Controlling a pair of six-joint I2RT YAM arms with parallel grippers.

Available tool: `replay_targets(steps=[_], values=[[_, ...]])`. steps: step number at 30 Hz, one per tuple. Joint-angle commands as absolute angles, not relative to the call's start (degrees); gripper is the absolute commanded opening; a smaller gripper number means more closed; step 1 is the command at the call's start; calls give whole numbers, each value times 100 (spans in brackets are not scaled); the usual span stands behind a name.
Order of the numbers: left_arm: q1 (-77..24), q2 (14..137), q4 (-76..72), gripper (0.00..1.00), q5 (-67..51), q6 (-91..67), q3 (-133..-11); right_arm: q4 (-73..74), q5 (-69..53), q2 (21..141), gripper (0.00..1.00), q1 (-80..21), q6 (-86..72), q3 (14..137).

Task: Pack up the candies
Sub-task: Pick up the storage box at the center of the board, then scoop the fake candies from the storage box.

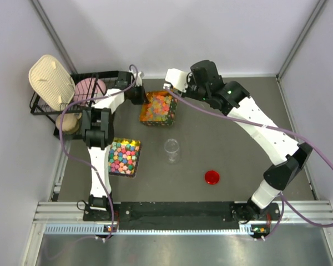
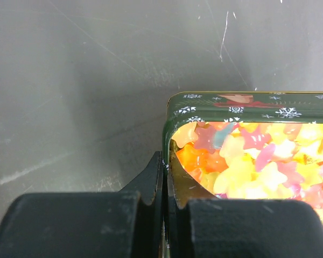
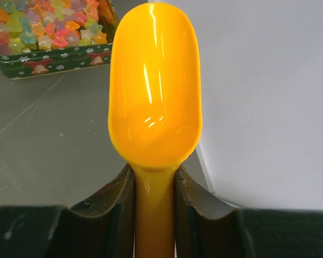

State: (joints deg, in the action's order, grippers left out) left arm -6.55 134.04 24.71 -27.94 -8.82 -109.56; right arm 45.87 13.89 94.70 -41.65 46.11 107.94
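Observation:
The candies (image 1: pixel 157 106) are tiny star-shaped pieces in orange, yellow and pink, filling a green Christmas tin (image 1: pixel 144 118) at the back of the table. My left gripper (image 2: pixel 167 177) is shut on the tin's left wall (image 2: pixel 231 107), one finger outside and one inside beside the candies (image 2: pixel 247 161). My right gripper (image 3: pixel 155 177) is shut on the handle of an orange scoop (image 3: pixel 153 91), whose bowl is empty. It hovers just right of the tin (image 3: pixel 54 59), near the back wall. In the top view the right gripper (image 1: pixel 172 83) sits behind the tin's far right corner.
A clear jar (image 1: pixel 172 151) stands open mid-table with its red lid (image 1: pixel 212 177) lying to the front right. A second tin (image 1: pixel 124 157) of chunkier bold-coloured candies sits front left. A black wire rack (image 1: pixel 44 105) with kitchen items is at the back left.

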Motion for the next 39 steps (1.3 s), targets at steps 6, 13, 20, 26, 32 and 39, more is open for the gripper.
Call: replay_targets(steps=[6, 13, 20, 26, 32, 39], values=[[-782, 12252, 1827, 0, -1487, -888, -10626, 4790, 1933, 9782, 0, -4394, 4877, 11215], [-879, 11874, 1635, 0, -1055, -923, -10029, 4869, 2328, 10274, 0, -4517, 5281, 11373], [-1177, 11619, 1635, 0, -318, -993, -9756, 5001, 2566, 10907, 0, -4605, 5669, 11707], [-1380, 11479, 1582, 0, -141, -1124, -9571, 5238, 2628, 11338, 0, -4719, 5880, 11856], [-1389, 11610, 1837, 0, -105, -1125, -9808, 5361, 2689, 11583, 0, -4799, 6108, 11786], [-1389, 11646, 1951, 0, -53, -1055, -9984, 5388, 2848, 11900, 0, -4816, 6372, 11891]])
